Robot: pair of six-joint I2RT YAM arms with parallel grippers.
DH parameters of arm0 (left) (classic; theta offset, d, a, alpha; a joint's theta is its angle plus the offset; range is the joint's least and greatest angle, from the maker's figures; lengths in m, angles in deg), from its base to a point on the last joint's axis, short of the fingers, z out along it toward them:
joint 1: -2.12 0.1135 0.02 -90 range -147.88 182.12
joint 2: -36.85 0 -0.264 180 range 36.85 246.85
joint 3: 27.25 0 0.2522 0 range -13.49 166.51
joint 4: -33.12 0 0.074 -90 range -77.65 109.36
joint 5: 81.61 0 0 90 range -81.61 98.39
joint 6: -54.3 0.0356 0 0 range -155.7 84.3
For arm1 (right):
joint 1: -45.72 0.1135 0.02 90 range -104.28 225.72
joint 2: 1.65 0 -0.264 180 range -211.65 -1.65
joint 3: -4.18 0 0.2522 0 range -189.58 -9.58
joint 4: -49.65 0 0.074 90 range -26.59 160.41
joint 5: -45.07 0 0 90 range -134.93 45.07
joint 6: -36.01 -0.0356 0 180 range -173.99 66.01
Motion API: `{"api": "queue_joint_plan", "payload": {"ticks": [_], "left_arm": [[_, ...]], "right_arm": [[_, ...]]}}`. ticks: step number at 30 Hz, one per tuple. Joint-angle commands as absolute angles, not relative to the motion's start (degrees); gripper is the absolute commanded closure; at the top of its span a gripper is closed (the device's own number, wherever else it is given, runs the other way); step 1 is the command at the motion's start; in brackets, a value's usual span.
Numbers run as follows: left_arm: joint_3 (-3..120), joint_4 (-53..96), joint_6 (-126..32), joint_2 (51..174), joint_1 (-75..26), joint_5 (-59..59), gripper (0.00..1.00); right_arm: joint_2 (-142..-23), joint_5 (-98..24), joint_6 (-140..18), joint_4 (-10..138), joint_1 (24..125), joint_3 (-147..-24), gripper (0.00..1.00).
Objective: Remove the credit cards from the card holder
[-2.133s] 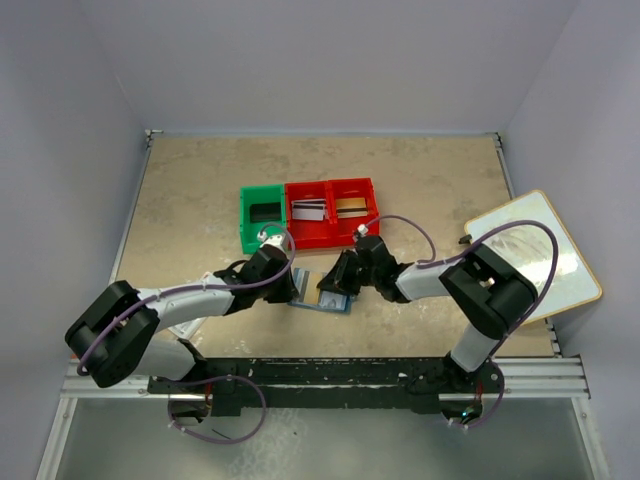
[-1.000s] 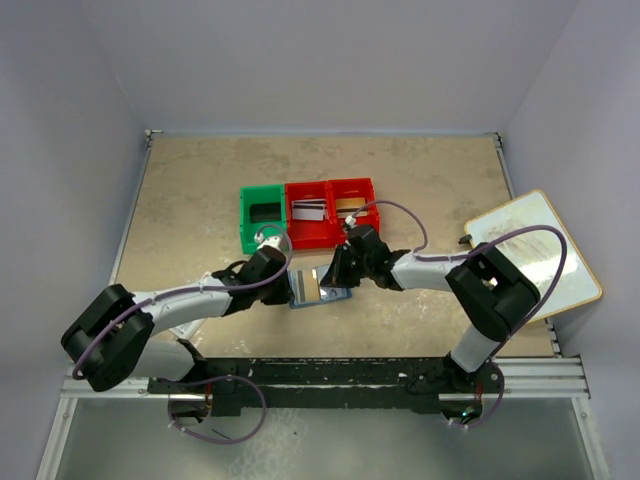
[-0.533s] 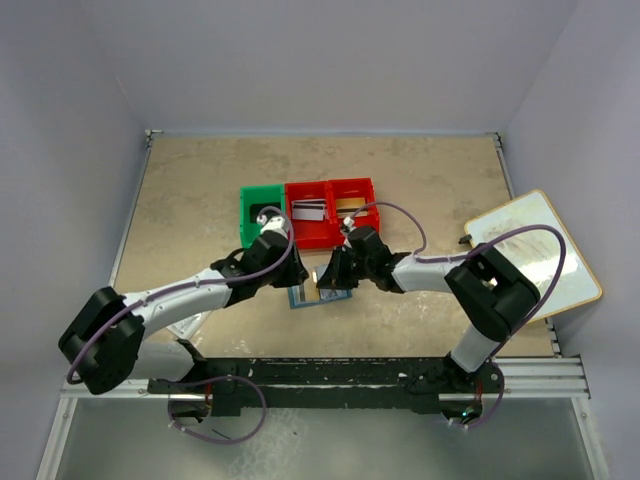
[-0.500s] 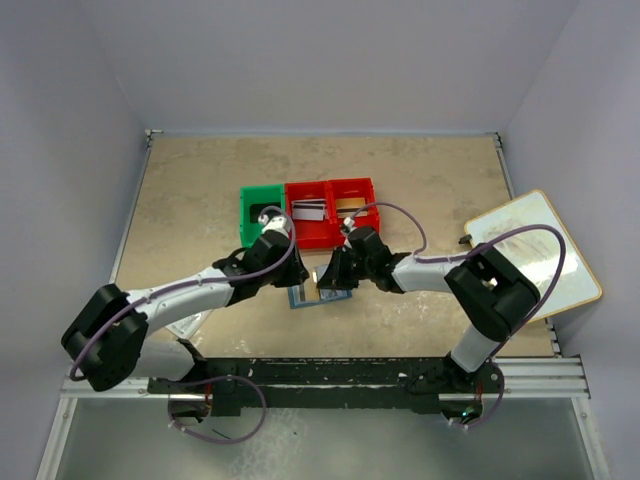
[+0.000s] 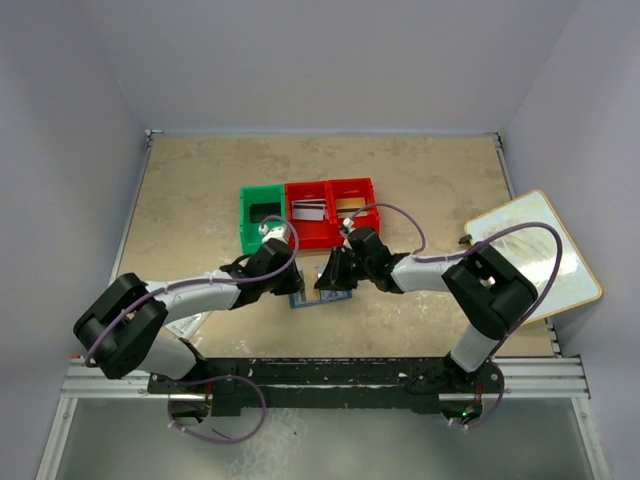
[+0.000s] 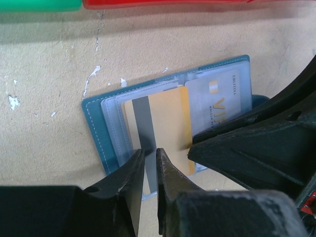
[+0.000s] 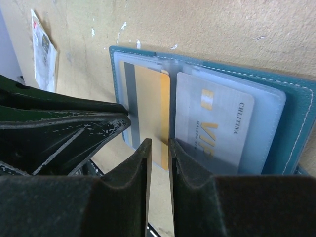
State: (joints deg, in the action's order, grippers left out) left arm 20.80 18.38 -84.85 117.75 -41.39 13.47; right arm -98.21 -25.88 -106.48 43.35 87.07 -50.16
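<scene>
Card holder (image 6: 94, 133) lies open on the desk (image 5: 200, 190), just near-side of the red bins (image 5: 329, 205), mostly hidden from above by both arms. Left fingers (image 6: 126, 185) and right fingers (image 7: 133, 170) stand narrowly parted over the gold card (image 6: 165, 123); grip cannot be determined.

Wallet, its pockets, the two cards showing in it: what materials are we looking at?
Teal-blue bifold card holder: looks like leather or faux leather, matte, pale stitching along the edge. Clear pocket sleeves: likely soft transparent plastic, glossy. Gold card with grey stripe: rigid plastic, smooth satin. Silver-grey card with gold lettering: plastic, seen through its sleeve.
</scene>
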Motion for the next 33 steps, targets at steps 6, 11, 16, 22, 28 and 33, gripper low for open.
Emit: {"api": "queue_joint_plan", "payload": {"ticks": [6, 11, 16, 22, 28, 33], "left_arm": [[17.8, 14.6, -84.8, 117.2, -41.4, 15.8, 0.89], [17.7, 14.8, -84.4, 117.6, -41.3, 15.3, 0.89], [17.4, 15.3, -84.7, 117.7, -41.3, 14.9, 0.9], [17.1, 15.4, -84.9, 117.4, -41.3, 15.0, 0.91], [17.0, 14.6, -84.8, 116.8, -41.4, 15.3, 0.91], [17.1, 13.0, -85.0, 114.4, -41.3, 16.6, 0.87]], "right_arm": [[-99.2, -27.3, -106.6, 43.8, 87.0, -50.1, 0.69], [-101.6, -22.6, -107.6, 35.6, 87.0, -49.4, 0.69], [-102.4, -21.1, -108.5, 34.4, 87.0, -49.1, 0.76], [-102.2, -19.1, -108.6, 33.2, 87.0, -49.4, 0.91], [-101.6, -19.6, -109.6, 32.6, 87.0, -48.9, 1.0], [-100.3, -22.2, -110.0, 35.0, 86.9, -48.6, 1.0]]}}
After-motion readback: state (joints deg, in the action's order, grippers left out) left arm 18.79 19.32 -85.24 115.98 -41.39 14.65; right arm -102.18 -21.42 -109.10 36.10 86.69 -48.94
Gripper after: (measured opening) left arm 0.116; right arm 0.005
